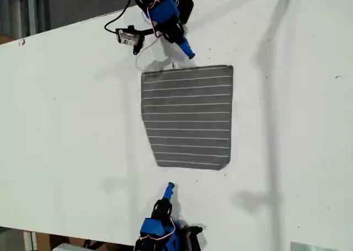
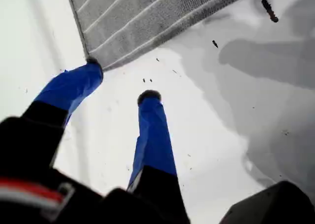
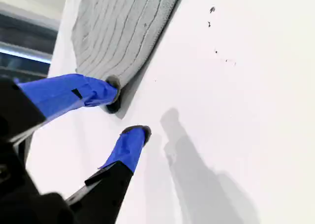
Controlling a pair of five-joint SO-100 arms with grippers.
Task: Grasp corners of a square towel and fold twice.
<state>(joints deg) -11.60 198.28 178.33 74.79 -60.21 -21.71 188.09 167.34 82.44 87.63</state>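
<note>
Towel, a dark grey square cloth with thin white stripes (image 1: 187,116), lies flat. One rounded corner (image 2: 94,49) sits just beyond my first gripper (image 2: 120,81), whose jaws are parted. My second gripper (image 3: 127,112), also parted, seems to be beside another corner (image 3: 106,71).

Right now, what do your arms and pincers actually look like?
My first pincer and my second pincer each have two slim blue fingers with dark tips, on black bodies. In the exterior view, the top arm and the bottom arm are blue and black with thin red and white wires. The top one has a small white box on a black cable.
</note>
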